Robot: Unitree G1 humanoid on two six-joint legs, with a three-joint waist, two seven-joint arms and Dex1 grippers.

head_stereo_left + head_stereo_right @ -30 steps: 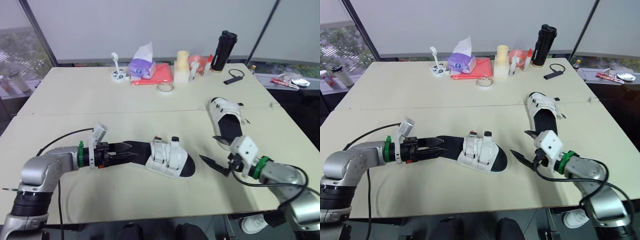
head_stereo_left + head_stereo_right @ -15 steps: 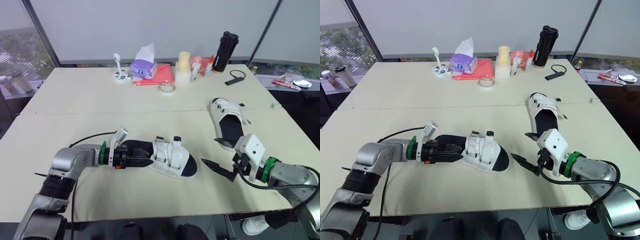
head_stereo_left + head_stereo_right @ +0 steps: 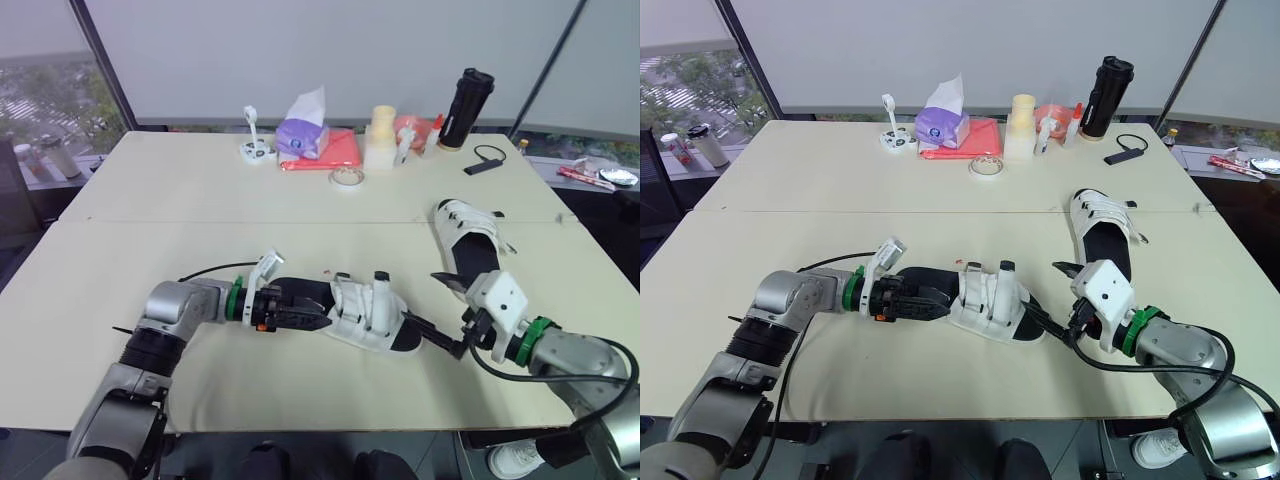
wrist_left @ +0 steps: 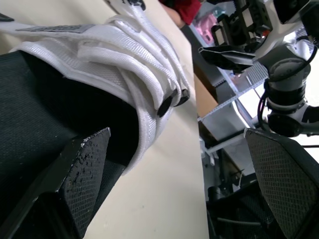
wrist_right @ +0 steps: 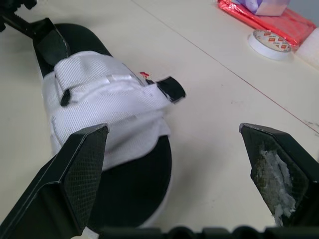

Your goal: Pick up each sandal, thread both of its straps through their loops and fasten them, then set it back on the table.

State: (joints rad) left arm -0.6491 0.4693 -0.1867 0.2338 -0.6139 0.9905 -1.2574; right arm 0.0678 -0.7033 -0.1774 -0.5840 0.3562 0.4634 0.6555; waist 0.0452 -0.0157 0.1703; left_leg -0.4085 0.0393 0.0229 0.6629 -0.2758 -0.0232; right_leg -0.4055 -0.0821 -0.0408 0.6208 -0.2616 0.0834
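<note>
One sandal (image 3: 368, 318) lies flat near the desk's (image 3: 180, 215) front edge, about midway along it, with white straps folded over its black footbed. The left jaws are spread wide at its heel end, one finger over the footbed, gripping nothing. The right jaws, also wide apart and empty, sit just beside its toe. The second sandal (image 3: 470, 232) lies near the right edge. A black bottle (image 3: 467, 95) stands at the far edge.
</note>
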